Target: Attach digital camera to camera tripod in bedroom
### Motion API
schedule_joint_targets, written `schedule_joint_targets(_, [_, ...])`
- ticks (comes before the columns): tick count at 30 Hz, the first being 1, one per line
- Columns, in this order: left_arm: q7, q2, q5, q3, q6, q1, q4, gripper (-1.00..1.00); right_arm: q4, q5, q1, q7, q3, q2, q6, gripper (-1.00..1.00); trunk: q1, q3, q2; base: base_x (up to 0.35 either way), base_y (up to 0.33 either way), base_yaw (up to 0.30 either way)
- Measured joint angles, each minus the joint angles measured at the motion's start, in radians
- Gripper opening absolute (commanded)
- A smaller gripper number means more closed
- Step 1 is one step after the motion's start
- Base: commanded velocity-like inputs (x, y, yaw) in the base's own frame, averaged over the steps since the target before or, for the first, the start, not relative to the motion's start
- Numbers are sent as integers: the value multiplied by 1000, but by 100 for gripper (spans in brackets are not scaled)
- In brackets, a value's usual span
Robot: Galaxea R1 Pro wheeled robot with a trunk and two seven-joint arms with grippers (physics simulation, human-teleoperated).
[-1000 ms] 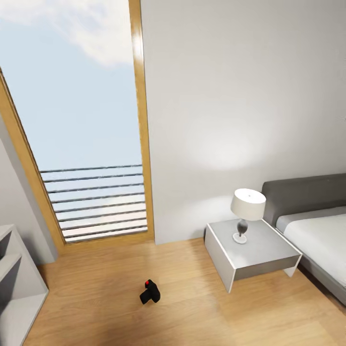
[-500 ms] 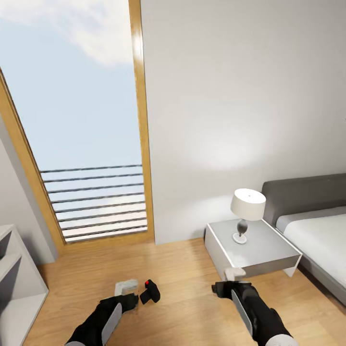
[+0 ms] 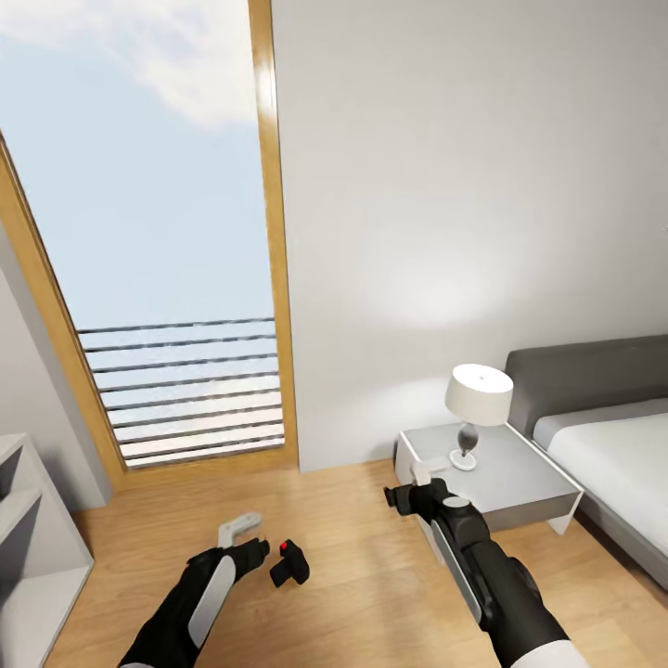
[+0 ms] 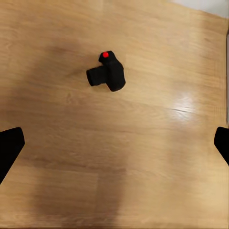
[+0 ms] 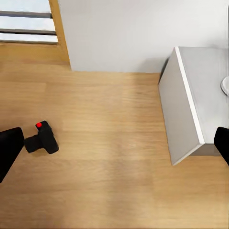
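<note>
The digital camera (image 3: 290,562) lies on the light wood floor, small and black with a red button on top; it also shows in the left wrist view (image 4: 107,72) and the right wrist view (image 5: 43,139). My left gripper (image 3: 241,529) hovers just left of it, open, with nothing between its fingers (image 4: 9,148). My right gripper (image 3: 414,486) is open too, well to the camera's right, in front of the nightstand's corner; its fingers (image 5: 8,149) stand wide apart. The camera tripod is out of view.
A white nightstand (image 3: 501,487) with a table lamp (image 3: 477,408) stands at the right, next to the low grey bed (image 3: 612,445). A tall wood-framed window with railings (image 3: 186,390) is behind. A grey shelf unit (image 3: 28,547) sits at the left edge.
Both arms have come up into the head view. The left gripper has lifted beside the camera, and the right gripper has moved forward and left to the nightstand's front. The camera has not moved.
</note>
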Motion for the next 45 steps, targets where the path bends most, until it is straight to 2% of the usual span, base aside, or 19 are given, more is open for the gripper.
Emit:
schedule_joint_targets(6, [23, -3, 14, -2, -6, 18, -16, 100, -117, 2, 32, 0, 8, -3, 36, 100, 0, 0, 0, 0, -134, 0])
schedule_joint_targets(8, [28, -5, 17, -3, -19, 22, -18, 100, -170, 4, 50, -1, 10, -3, 75, 100, 0, 0, 0, 0, -260, 0])
schedule_joint_targets(9, [31, -6, 19, -3, -35, 29, -21, 100, -238, 5, 72, -1, 10, -3, 138, 100, 0, 0, 0, 0, -294, 0])
schedule_joint_targets(14, [32, -7, 21, -3, -48, 38, -22, 100, -297, 5, 89, -1, 11, -4, 203, 100, 0, 0, 0, 0, -312, 0])
schedule_joint_targets(24, [34, -7, 22, -3, -53, 44, -22, 100, -317, 3, 96, -1, 10, -4, 230, 100, 0, 0, 0, 0, -328, 12])
schedule_joint_targets(30, [35, -6, 21, -3, -54, 47, -23, 100, -318, 1, 96, 0, 11, -4, 233, 100, 0, 0, 0, 59, -313, 161])
schedule_joint_targets(38, [32, -3, 21, -1, -53, 48, -18, 100, -313, 2, 97, 1, 12, -5, 234, 100, -1, 0, 0, 270, -116, 251])
schedule_joint_targets(41, [31, 0, 22, 1, -53, 48, -9, 100, -262, 1, 95, 2, 26, -2, 232, 100, -1, 0, 0, 322, -8, 275])
schedule_joint_targets(45, [31, 0, 22, 1, -53, 48, -8, 100, -257, 2, 95, 3, 28, -1, 231, 100, -1, 0, 0, 325, -2, 278])
